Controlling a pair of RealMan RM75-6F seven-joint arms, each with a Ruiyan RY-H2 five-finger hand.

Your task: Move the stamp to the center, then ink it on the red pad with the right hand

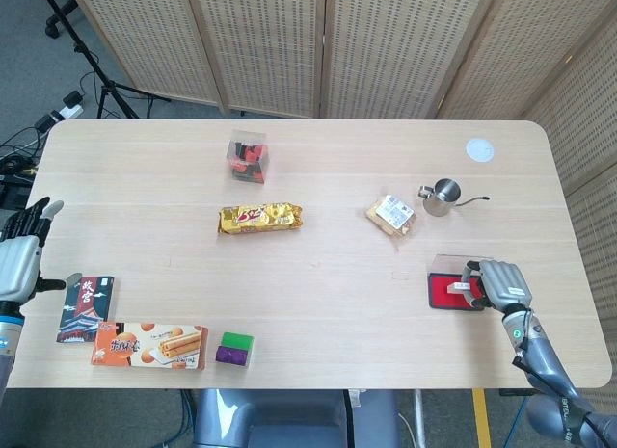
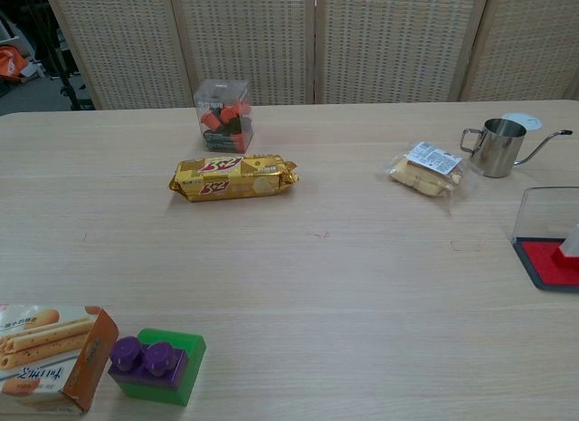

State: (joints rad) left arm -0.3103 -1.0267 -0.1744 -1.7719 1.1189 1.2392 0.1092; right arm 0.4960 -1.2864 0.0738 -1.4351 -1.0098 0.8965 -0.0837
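Surface: pale wooden table [image 1: 318, 294] with rounded corners.
Far side: clear plastic box of red and black pieces [image 1: 249, 157]; white round disc [image 1: 480, 149].
Middle: gold foil biscuit packet [image 1: 260, 217]; clear bag of pastry [image 1: 391, 215]; small steel long-spouted pitcher [image 1: 443, 197].
Right edge: red ink pad in black tray [image 1: 449, 292].
Near left: dark illustrated card box [image 1: 87, 308]; orange biscuit-stick box [image 1: 149, 344]; green block with purple studs [image 1: 235, 350].

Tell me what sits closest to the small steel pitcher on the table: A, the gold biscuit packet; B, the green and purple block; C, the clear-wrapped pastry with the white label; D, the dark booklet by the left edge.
C: the clear-wrapped pastry lies just beside the steel pitcher, while the gold biscuit packet, green and purple block and dark booklet all lie much farther off.
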